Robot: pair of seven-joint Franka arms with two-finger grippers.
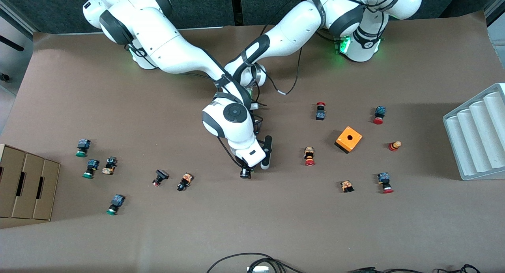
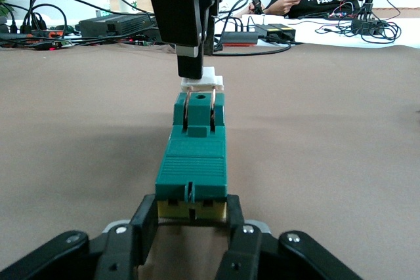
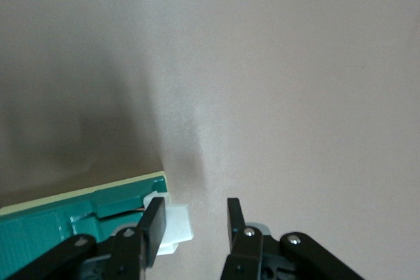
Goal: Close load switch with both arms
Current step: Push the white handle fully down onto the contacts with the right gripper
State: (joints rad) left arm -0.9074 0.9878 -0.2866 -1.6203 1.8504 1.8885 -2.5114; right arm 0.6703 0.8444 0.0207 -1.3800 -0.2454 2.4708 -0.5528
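Front view — brown paper-covered table [image 1: 276,225], grey tray [image 1: 477,139], cardboard box [image 1: 27,182].

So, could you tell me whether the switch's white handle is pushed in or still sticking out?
Sticking out: the white handle projects past the end of the green load switch, with the right gripper beside it.

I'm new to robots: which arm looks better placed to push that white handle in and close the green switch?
Probably the right: the right gripper has a finger against the white handle. The left gripper clamps the load switch at its other end, steadying it.
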